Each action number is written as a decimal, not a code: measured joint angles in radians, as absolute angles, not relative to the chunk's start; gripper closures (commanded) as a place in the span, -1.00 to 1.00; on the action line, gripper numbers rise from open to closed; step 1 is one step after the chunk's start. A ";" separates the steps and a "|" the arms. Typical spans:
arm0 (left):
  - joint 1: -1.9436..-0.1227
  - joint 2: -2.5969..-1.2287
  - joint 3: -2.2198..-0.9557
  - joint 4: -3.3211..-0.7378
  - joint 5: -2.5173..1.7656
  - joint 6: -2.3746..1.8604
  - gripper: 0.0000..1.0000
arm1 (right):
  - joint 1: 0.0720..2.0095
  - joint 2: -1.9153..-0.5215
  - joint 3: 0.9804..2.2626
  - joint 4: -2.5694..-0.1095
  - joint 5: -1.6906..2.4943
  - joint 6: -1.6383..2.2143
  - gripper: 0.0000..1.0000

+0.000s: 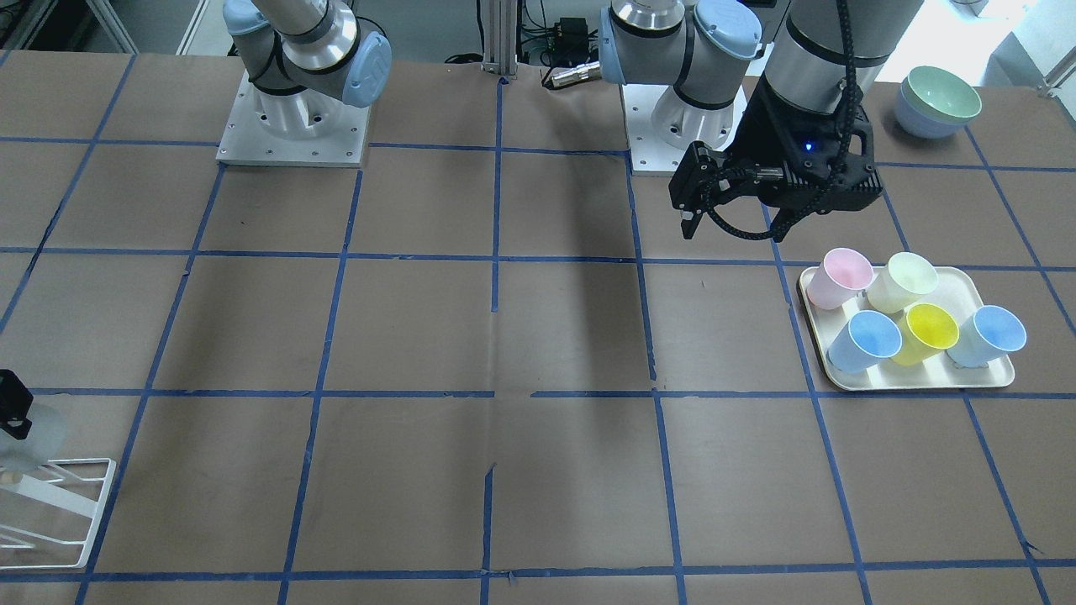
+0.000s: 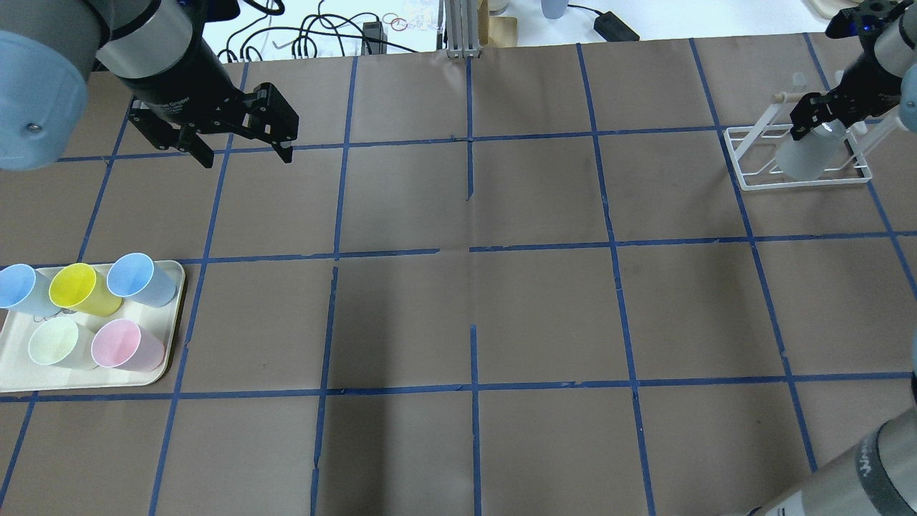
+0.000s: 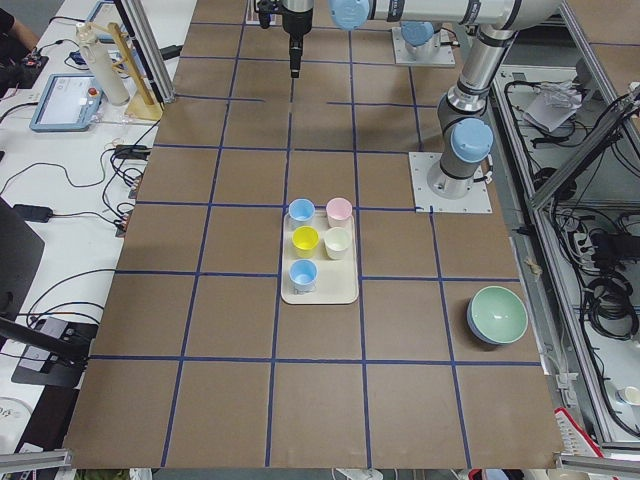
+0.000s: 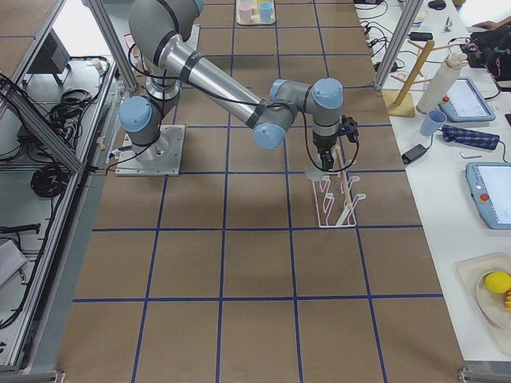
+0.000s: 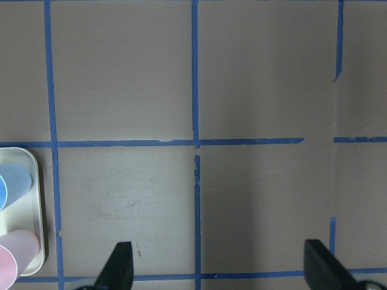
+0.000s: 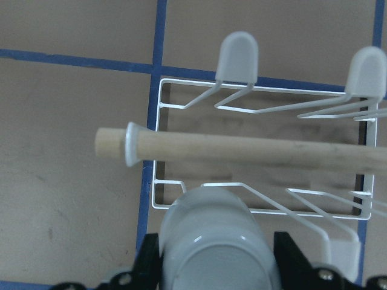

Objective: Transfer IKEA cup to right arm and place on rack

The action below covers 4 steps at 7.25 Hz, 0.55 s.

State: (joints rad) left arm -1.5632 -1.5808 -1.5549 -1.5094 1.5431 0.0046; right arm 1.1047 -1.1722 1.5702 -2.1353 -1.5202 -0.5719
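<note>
The IKEA cup [image 2: 806, 159], a pale grey tumbler, is between the fingers of my right gripper [image 2: 822, 123], which is opening. It is over the white wire rack [image 2: 752, 183] at the table's far right. In the right wrist view the cup [image 6: 214, 241] sits between the black fingers [image 6: 289, 254], just short of the rack's wooden peg [image 6: 242, 148]. Whether it touches the rack I cannot tell. The cup also shows at the front-facing view's left edge [image 1: 40, 433]. My left gripper [image 2: 246, 156] is open and empty above bare table, beyond the tray.
A cream tray [image 2: 21, 380] at the left holds two light blue cups, a yellow cup [image 2: 77, 288], a pale green one and a pink one. Stacked bowls [image 1: 937, 101] stand beside the left arm's base. Blue tape lines grid the brown table.
</note>
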 measured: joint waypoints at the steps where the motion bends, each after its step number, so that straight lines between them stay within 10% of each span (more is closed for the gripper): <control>1: -1.563 -1.580 -1.555 -1.509 1.543 0.005 -1.00 | 1.105 -1.173 1.570 -2.134 -1.520 -0.571 -1.00; 4: -1.563 -1.581 -1.552 -1.509 1.544 0.005 -1.00 | 1.109 -1.195 1.568 -2.124 -1.531 -0.569 -1.00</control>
State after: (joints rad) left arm -1.5628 -1.5809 -1.5516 -1.5095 1.5435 0.0046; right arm 1.1087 -1.1946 1.5681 -2.1245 -1.5313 -0.5690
